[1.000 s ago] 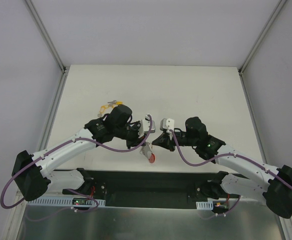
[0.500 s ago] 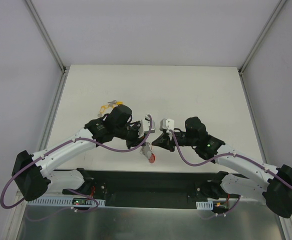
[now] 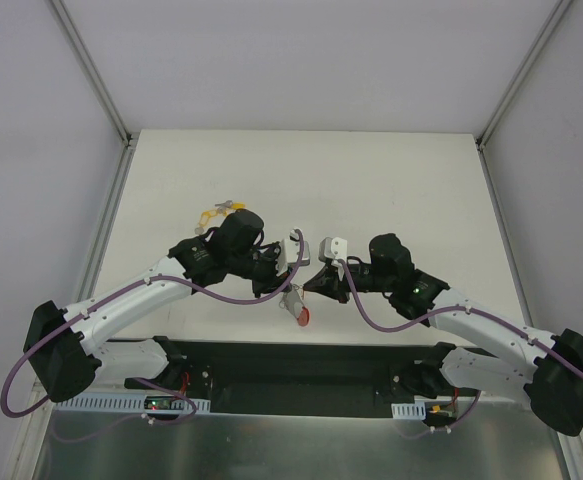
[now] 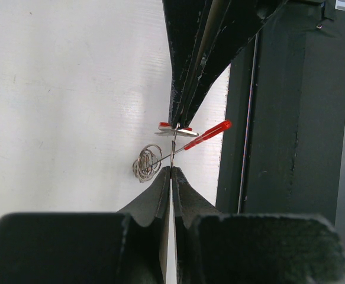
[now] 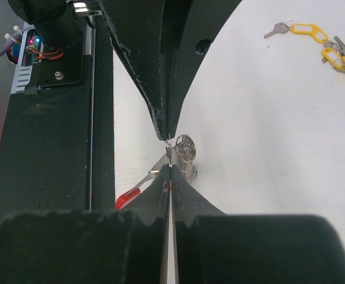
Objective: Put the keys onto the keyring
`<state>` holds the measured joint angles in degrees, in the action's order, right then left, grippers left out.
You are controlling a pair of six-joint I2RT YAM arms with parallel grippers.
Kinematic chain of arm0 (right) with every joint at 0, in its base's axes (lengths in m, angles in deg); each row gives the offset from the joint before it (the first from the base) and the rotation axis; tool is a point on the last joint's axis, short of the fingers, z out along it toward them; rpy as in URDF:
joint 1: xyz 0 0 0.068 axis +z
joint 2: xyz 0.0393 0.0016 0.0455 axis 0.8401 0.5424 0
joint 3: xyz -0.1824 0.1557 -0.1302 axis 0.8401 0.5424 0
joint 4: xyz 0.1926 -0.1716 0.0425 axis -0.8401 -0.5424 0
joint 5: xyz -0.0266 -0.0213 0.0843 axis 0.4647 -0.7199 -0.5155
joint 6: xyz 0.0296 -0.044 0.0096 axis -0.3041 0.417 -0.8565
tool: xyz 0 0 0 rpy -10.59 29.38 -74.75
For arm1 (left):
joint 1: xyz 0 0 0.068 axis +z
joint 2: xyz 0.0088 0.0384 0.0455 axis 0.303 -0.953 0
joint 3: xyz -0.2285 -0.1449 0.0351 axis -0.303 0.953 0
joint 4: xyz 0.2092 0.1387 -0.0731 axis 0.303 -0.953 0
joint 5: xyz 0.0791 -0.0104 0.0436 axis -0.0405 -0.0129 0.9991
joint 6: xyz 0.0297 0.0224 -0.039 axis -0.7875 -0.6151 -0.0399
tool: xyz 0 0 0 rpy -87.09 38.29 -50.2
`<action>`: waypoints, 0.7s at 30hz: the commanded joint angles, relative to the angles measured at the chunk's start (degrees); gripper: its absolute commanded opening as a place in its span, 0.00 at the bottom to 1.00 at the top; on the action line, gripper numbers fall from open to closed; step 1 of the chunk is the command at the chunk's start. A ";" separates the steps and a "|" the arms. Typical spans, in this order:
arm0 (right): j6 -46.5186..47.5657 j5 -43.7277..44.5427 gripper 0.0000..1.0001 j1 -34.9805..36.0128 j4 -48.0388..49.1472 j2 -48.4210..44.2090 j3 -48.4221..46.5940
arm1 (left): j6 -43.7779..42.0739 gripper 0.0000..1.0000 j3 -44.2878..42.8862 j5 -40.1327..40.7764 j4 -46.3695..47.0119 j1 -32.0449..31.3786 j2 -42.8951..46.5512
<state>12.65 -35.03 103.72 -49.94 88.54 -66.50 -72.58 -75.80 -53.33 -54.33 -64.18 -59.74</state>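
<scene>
The keyring point(image 3: 300, 312) hangs between both grippers just above the table's near edge. In the left wrist view it is edge-on: a silvery stretch ending in red plastic point(image 4: 211, 132), with a metal coil point(image 4: 147, 163) beside it. My left gripper point(image 4: 172, 170) is shut on a thin metal ring of it. My right gripper point(image 5: 169, 169) is shut on it from the opposite side, tip to tip with the left point(image 3: 291, 287). The red part point(image 5: 127, 198) and the coil point(image 5: 186, 148) also show in the right wrist view. Keys with yellow tags point(image 3: 221, 211) lie far left.
The yellow-tagged keys point(image 5: 309, 29) and a second bunch point(image 5: 339, 57) lie on the white table point(image 3: 401, 180) beyond the left arm. A black rail point(image 3: 301, 360) runs along the near edge right under the grippers. Frame posts stand at the back corners.
</scene>
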 commanded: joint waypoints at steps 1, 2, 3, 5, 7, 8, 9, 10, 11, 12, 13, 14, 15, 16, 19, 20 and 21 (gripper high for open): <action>0.99 -0.82 0.01 -0.25 3.00 -0.73 -0.32 | -0.92 0.00 0.08 -2.25 1.59 -0.39 1.28; 0.99 -0.73 0.01 -0.25 3.00 -0.82 -0.32 | -0.92 0.00 0.08 -2.34 1.59 -0.48 1.37; 0.99 -0.73 0.01 -0.33 3.00 -0.82 -0.32 | -0.92 0.00 0.00 -2.25 1.59 -0.48 1.37; 0.99 -0.65 0.01 -0.25 3.00 -0.99 -0.32 | -1.00 0.00 0.08 -2.25 1.50 -0.48 1.37; 0.99 -0.64 0.01 -0.33 3.00 -0.99 -0.32 | -0.92 0.00 0.08 -2.25 1.59 -0.48 1.54; 0.99 -0.64 0.01 -0.34 3.00 -0.91 -0.32 | -0.92 0.00 0.08 -2.34 1.59 -0.39 1.54; 0.99 -0.64 0.01 -0.25 3.00 -0.91 -0.32 | -0.92 0.00 0.00 -2.25 1.59 -0.39 1.54; 0.99 -0.73 0.01 -0.33 2.92 -0.91 -0.32 | -0.92 0.00 0.00 -2.25 1.59 -0.48 1.63; 0.99 -0.73 0.01 -0.25 3.00 -0.82 -0.32 | -0.92 0.00 0.08 -2.25 1.59 -0.48 1.54; 0.99 -0.65 0.01 -0.25 2.92 -0.82 -0.23 | -0.92 0.00 0.00 -2.16 1.59 -0.48 1.54; 0.99 -0.73 0.02 -0.25 3.00 -0.82 -0.23 | -0.92 0.00 0.08 -2.08 1.59 -0.48 1.54; 0.99 -0.65 0.01 -0.25 3.00 -0.82 -0.32 | -0.92 0.00 0.08 -2.08 1.59 -0.39 1.54; 0.99 -0.56 0.01 -0.25 3.00 -0.82 -0.32 | -1.00 0.00 0.08 -2.25 1.59 -0.48 1.63; 0.99 -0.47 0.01 -0.25 2.92 -0.82 -0.23 | -0.92 0.00 0.08 -2.16 1.59 -0.48 1.63; 0.99 -0.47 0.01 -0.33 2.91 -0.64 -0.32 | -1.00 0.00 0.08 -2.16 1.59 -0.48 1.72; 0.99 -0.38 0.01 -0.25 2.83 -0.64 -0.32 | -1.01 0.00 0.08 -2.16 1.59 -0.48 1.63; 0.99 -0.38 0.01 -0.33 2.83 -0.64 -0.32 | -0.92 0.00 0.08 -2.16 1.59 -0.48 1.72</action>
<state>12.65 -34.79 103.72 -49.94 88.54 -66.50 -72.61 -75.80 -53.33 -54.33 -64.18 -59.72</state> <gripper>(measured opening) 0.017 0.005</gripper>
